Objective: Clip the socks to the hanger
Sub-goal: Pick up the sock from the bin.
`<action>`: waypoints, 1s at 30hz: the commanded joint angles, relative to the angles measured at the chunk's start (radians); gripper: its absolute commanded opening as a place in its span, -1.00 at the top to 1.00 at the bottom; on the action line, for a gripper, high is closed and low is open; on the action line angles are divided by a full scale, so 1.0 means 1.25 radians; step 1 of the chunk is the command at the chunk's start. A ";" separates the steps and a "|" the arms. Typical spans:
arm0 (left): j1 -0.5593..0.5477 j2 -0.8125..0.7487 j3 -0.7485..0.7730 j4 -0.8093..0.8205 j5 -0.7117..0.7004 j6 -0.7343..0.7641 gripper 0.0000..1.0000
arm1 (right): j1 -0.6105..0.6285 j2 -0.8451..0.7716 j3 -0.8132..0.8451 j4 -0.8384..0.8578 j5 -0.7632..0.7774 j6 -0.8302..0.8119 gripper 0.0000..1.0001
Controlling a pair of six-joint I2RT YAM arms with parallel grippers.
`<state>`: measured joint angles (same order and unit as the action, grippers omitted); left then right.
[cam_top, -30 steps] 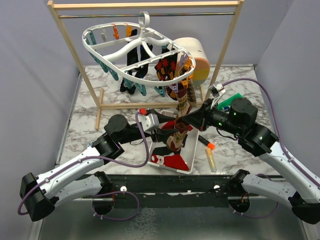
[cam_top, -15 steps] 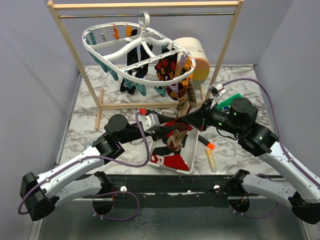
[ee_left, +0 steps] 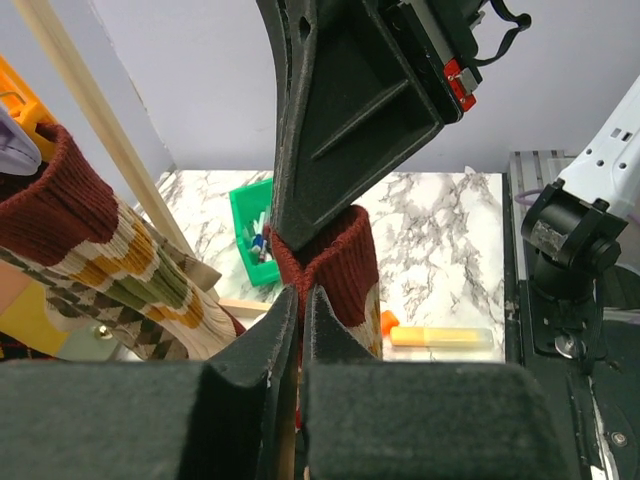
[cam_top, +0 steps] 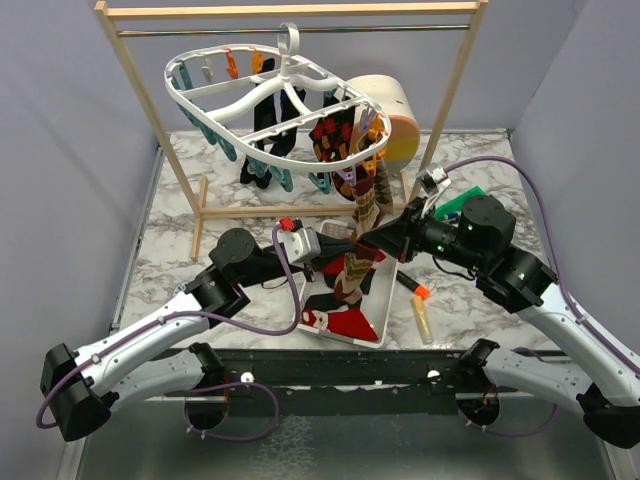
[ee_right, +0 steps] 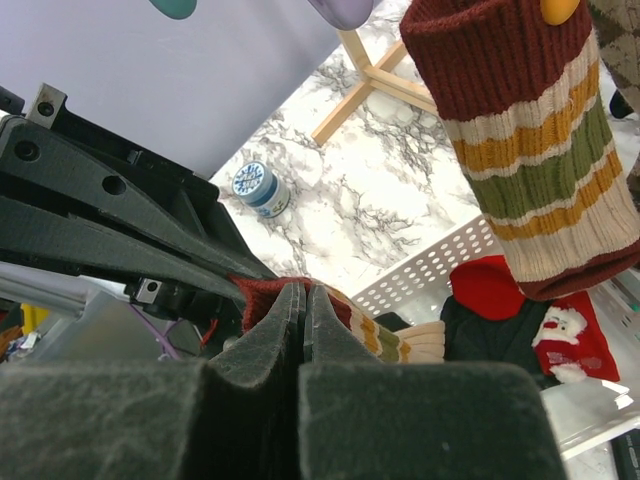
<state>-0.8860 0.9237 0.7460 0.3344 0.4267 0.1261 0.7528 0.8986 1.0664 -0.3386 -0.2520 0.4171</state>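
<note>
A striped, argyle-patterned sock [cam_top: 357, 272] with a dark red cuff [ee_left: 346, 258] hangs over the white tray [cam_top: 389, 291]. Both grippers hold that cuff from opposite sides. My left gripper [cam_top: 347, 243] [ee_left: 298, 296] is shut on one edge of the cuff. My right gripper [cam_top: 369, 243] [ee_right: 305, 291] is shut on the other edge [ee_right: 262, 292]. The white oval hanger [cam_top: 215, 96] hangs from the rack's rod behind them. Black socks [cam_top: 270, 130] and patterned socks [cam_top: 335, 138] hang from its clips, and a striped one [ee_right: 530, 150] hangs just above the grippers.
A wooden rack [cam_top: 150, 100] stands across the back. A cream cylinder [cam_top: 395, 115] lies at the back right, with a green box [cam_top: 457, 204] nearer. A yellow tube and a black marker with an orange cap [cam_top: 423, 318] lie right of the tray. Red and black socks [cam_top: 350, 322] lie in the tray.
My left gripper has closed onto the sock's red cuff, which it was open around before. The right gripper and the hanger have not moved.
</note>
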 commanded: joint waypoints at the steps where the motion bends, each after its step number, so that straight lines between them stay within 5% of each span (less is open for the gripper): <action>1: -0.003 -0.018 0.002 0.011 0.007 0.018 1.00 | 0.004 -0.004 0.016 -0.013 0.002 -0.026 0.98; 6: -0.003 -0.039 -0.013 0.011 -0.004 0.035 1.00 | 0.004 -0.005 0.058 -0.057 0.022 -0.039 0.24; 10: -0.003 -0.059 -0.028 0.010 -0.014 0.050 1.00 | 0.004 -0.004 0.102 -0.092 0.051 -0.057 -0.05; 19: -0.004 -0.114 -0.013 -0.040 -0.072 0.136 1.00 | 0.004 -0.007 0.163 -0.069 0.156 -0.125 -0.24; 30: -0.004 -0.125 0.057 -0.128 -0.157 0.261 1.00 | 0.004 0.087 0.293 -0.057 0.132 -0.210 -0.32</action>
<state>-0.8860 0.7826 0.7948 0.2111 0.3058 0.3824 0.7528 0.9791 1.3968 -0.4305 -0.0933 0.1883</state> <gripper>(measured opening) 0.013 0.653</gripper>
